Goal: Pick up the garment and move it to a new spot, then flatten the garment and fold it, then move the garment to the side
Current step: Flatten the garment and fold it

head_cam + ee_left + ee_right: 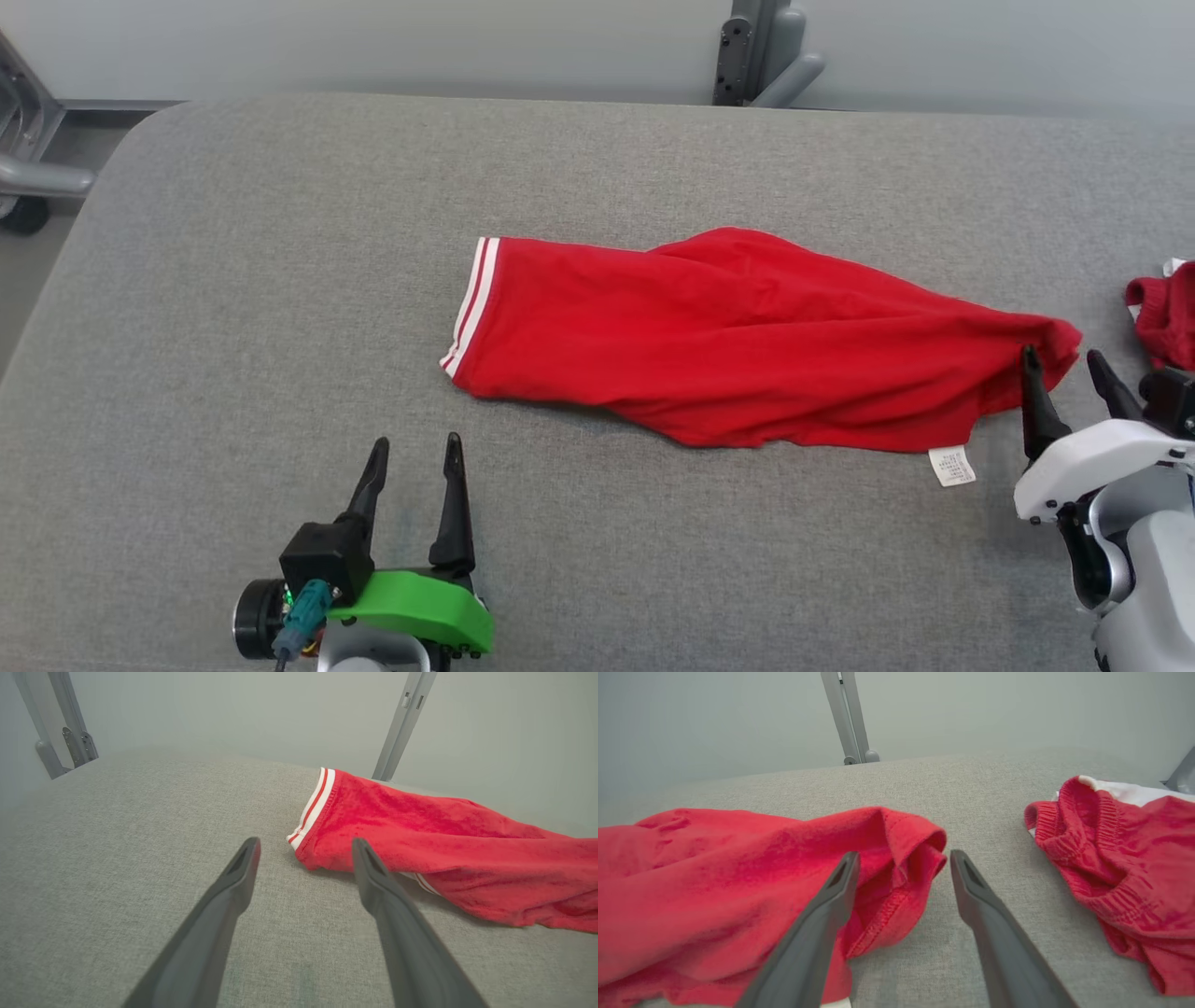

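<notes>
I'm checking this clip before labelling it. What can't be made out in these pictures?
Care label, head view: print too small to read.
Second red garment, head and right wrist views: cut off by the frame edge, so its type is unclear.
Main garment, head view: its lower layers are hidden by its own folds.

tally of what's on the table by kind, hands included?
Red garments: 2, the spread garment and the bunched garment at the right edge
Hands: 2, left hand and right hand, both open
Total: 4
</notes>
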